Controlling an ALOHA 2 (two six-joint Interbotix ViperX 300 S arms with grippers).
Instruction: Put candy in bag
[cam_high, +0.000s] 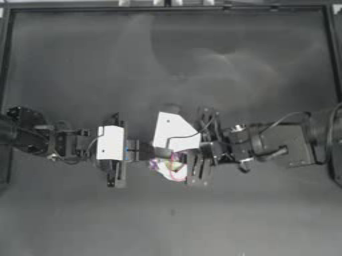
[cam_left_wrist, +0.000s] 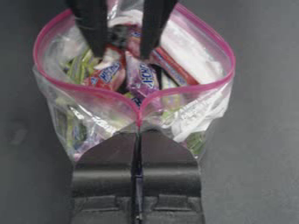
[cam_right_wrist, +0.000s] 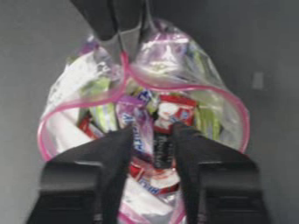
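Dark table (cam_high: 200, 60): both arms reach in level from the sides and meet just below its middle.
Left arm: stretched from the left edge toward the centre, wrist level.
Left gripper (cam_left_wrist: 139, 131): jaws pressed together on the near lip of the bag's pink zip strip (cam_left_wrist: 88, 89), holding the mouth open.
Bag (cam_left_wrist: 187, 113): clear plastic, between the two grippers near the table's middle (cam_high: 170, 167); mouth spread in a wide loop, multicoloured sweets inside.
Candy (cam_right_wrist: 159, 151): cannot tell it apart for certain; a dark piece sits between the right jaws among the wrappers.
Right gripper (cam_right_wrist: 153, 135): tips down inside the bag's mouth, jaws narrowly parted.
Right arm: reaching in from the right edge, wrist bent over the bag.
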